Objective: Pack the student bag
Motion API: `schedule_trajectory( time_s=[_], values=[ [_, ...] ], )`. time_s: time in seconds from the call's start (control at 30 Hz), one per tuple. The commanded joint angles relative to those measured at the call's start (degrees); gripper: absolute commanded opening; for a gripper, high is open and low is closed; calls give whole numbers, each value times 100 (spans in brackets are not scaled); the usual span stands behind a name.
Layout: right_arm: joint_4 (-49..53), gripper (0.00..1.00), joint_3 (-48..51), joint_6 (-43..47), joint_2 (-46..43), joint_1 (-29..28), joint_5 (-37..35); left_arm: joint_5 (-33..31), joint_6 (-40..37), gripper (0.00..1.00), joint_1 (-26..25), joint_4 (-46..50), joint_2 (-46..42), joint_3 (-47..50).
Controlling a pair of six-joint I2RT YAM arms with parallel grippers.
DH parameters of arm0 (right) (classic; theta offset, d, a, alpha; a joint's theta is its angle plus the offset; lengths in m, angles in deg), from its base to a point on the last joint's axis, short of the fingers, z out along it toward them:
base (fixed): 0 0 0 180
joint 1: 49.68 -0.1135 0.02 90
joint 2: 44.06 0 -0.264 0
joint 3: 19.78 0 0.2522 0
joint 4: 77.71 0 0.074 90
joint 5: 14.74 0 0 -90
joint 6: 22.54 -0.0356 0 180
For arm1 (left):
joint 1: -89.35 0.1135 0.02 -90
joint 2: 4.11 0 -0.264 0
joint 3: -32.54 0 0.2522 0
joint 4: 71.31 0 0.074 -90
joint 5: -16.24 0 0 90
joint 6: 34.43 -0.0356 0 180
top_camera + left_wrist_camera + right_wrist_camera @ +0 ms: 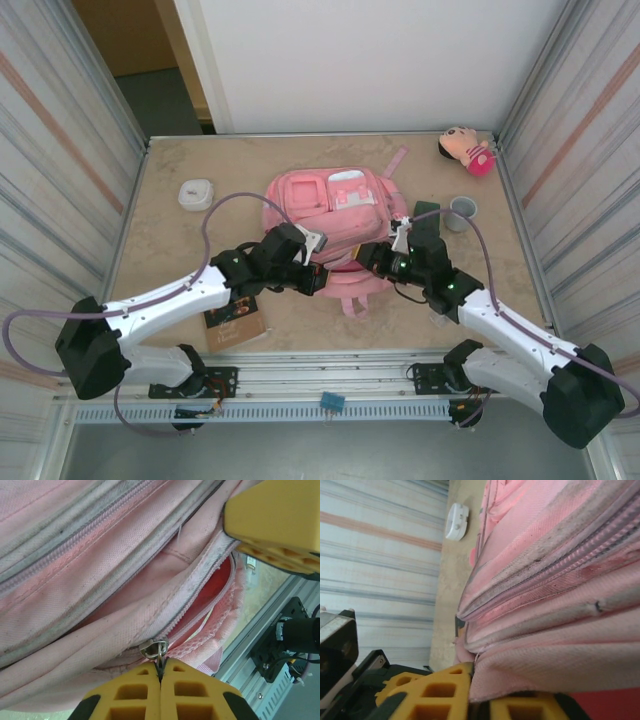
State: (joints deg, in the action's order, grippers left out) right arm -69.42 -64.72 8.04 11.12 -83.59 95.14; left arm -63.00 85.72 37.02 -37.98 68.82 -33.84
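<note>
The student bag lies flat in the middle of the tan surface. Its front pockets face up, and a pink strap trails toward the far wall. Both arms reach in from the near edge and meet at the bag's near side.

The left claw is closed. In the left wrist view its yellow fingertips are pressed together on the metal zipper pull, with the left claw at the bottom of the frame. The zip beside the pull is partly parted, and red lining shows through the gap.

The right claw sits just beside the left one, on the same near edge of the bag. In the right wrist view the right claw is closing on a fold of the bag's pink fabric, which runs down between its yellow fingers.

A small white case rests on the surface to the left of the bag, apart from it; it also shows in the right wrist view. A grey cup stands to the right of the bag. A pink plush doll lies in the far right corner. A brown book lies at the near edge, partly under the left arm.
</note>
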Motion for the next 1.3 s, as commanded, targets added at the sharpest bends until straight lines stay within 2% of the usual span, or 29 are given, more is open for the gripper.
schedule_trajectory(
  time_s=[0.0, 0.13, 0.3, 0.6, 0.8, 0.93, 1.1, 1.2, 1.27],
  values=[
    [14, 6, -565, 275, -81, 271, 212, -490, -187, 0, 13, 283, -220, -25],
    [228, 0, -938, 511, -98, 688, 827, -1163, -360, 0, 133, 841, -275, 65],
    [601, 0, -1624, 934, 70, 1008, 1717, -1170, -327, 0, 613, 838, -555, 412],
    [1702, 0, -3038, 1972, 587, 1256, 2976, -1467, -530, 0, 1445, 79, -950, 909],
    [1752, 0, -3491, 2022, 951, 1713, 3753, -1721, -837, 0, 1809, -830, -1086, 1327],
    [1809, 0, -3733, 2223, 1115, 1756, 4275, -1848, -1043, 0, 2077, -1357, -990, 1578],
    [1834, 0, -3807, 2383, 1077, 1752, 4599, -2109, -1132, 0, 2374, -2121, -574, 1738],
    [1819, 0, -3824, 2389, 1040, 1704, 4672, -2086, -1134, 6, 2452, -2291, -227, 1599],
    [1952, 0, -3834, 2434, 1065, 1677, 4444, -1938, -1137, 10, 2457, -2261, -75, 1448]
  ],
)
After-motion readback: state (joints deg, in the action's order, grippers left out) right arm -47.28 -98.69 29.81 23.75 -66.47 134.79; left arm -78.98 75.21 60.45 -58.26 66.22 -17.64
